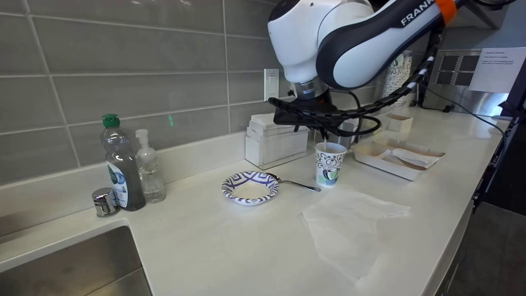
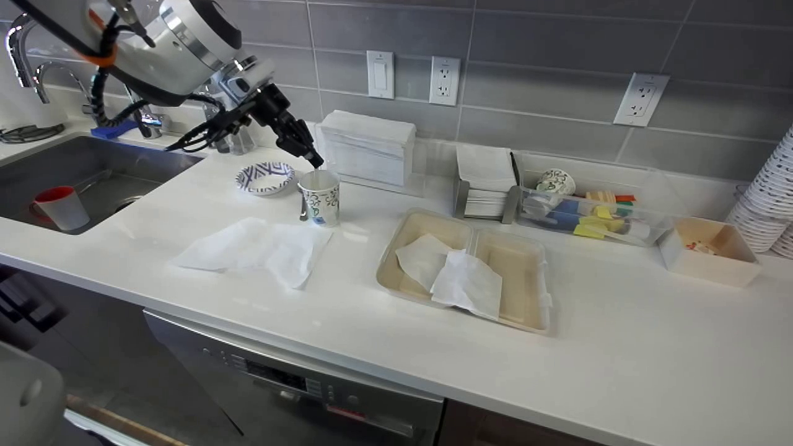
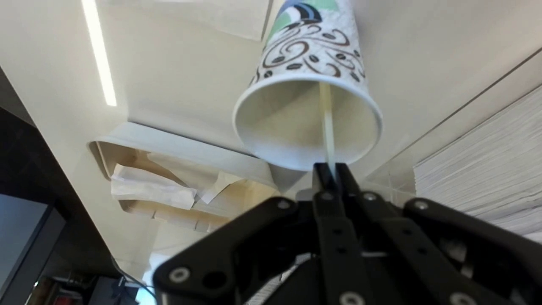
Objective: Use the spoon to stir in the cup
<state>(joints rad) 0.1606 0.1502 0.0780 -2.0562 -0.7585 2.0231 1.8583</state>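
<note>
Clenching, in the black pincer, a thin, pale stick dipped into the upright white swirl-patterned paper cup; not using the slender grey metal spoon on the white worktop. Apparently inserted; probably yet to finish stirring and withdraw.

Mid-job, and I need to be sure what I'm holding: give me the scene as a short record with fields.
Gripper: closed on a pale stick
Cup: upright on the counter, pale stick reaching into it
Lower tip of pale stick: hidden
Cup contents: cannot tell
Spoon: on the counter, beside the bowl, not gripped
Takeout box: open, white papers in it
</note>
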